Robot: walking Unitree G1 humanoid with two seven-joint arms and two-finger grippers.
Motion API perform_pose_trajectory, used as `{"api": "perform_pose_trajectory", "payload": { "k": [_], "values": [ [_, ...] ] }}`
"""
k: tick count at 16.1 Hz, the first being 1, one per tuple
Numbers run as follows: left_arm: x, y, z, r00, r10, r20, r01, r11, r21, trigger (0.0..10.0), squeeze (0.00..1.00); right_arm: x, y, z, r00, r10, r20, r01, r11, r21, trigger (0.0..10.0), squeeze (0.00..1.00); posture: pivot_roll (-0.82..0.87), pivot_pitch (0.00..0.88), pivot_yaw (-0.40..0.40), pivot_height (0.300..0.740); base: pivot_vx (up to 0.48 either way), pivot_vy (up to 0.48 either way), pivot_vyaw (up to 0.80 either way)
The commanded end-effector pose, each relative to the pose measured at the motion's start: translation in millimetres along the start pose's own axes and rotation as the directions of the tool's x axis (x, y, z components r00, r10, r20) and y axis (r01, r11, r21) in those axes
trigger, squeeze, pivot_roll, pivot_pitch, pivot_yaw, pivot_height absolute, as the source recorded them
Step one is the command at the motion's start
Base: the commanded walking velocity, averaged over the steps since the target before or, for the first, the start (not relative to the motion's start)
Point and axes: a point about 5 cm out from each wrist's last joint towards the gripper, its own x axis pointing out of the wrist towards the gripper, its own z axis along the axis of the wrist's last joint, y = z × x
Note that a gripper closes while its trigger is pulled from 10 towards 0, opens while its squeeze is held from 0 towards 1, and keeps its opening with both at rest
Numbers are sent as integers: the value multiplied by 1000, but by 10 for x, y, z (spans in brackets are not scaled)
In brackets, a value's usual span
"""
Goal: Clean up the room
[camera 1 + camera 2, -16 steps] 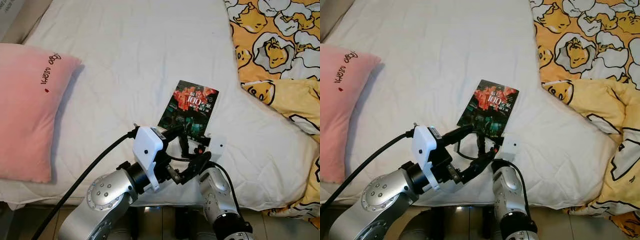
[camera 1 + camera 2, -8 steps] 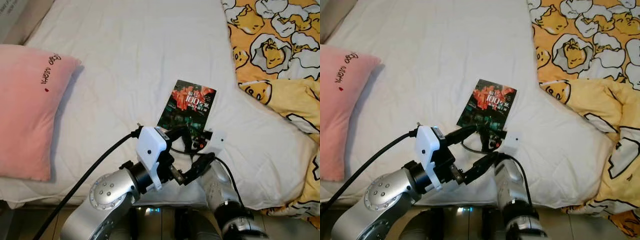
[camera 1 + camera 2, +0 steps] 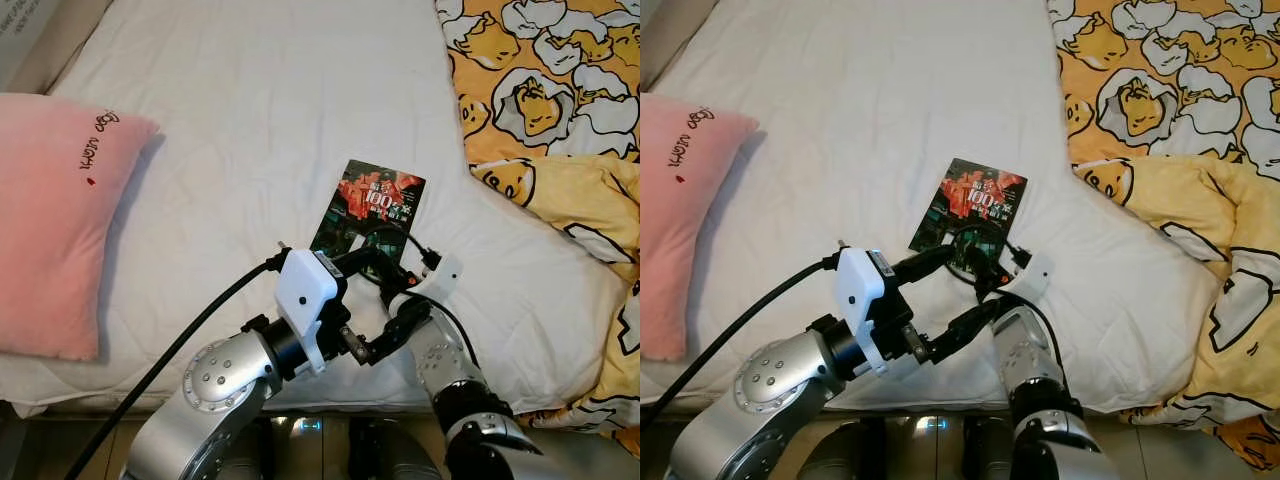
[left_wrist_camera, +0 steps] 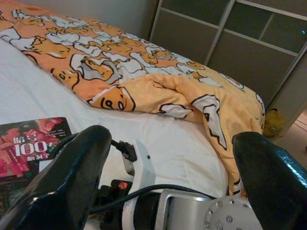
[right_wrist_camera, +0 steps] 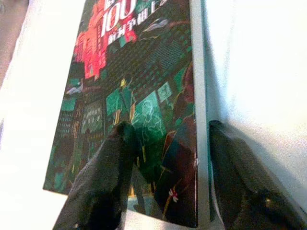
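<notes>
Right wrist view places the right end effector (image 5: 165,191) at the near edge of the book (image 5: 139,100), with one black finger (image 5: 103,177) lying over the cover and the other finger (image 5: 240,182) on the white bed sheet (image 5: 254,72) just beside the book's long edge. The fingers are parted and straddle that edge; nothing is gripped yet.

Compared with the head views of one second ago, the right end effector (image 3: 385,268) has advanced from behind the book's near edge to a position at that edge. The book (image 3: 370,205) lies flat on the bed, unmoved, between the pink pillow (image 3: 55,220) and the yellow duvet (image 3: 560,110).

The left end effector (image 4: 172,187) stands spread wide, empty, just beside the right wrist and short of the book.

Judgement: the approach phase is complete and the grasp is the step in hand. Closing across the long edge should require the outer finger to work under the book, since the soft sheet gives little clearance.
</notes>
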Motion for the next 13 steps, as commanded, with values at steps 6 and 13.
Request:
{"api": "perform_pose_trajectory", "payload": {
  "k": [6, 13],
  "values": [
    [64, 153, -199, 996, 86, -26, -88, 993, -80, 10000, 0, -57, -132, -139, 994, -41, -99, 44, 998, 32, 0, 0, 263, 239, -16, 740, 0, 0, 0],
    [109, 738, -768, 910, 370, -185, -393, 914, -104, 10000, 0, -2, 79, 361, 996, 47, 81, -15, 935, -354, 0, 0, 178, 0, -21, 740, 0, 0, 0]
  ]
}}
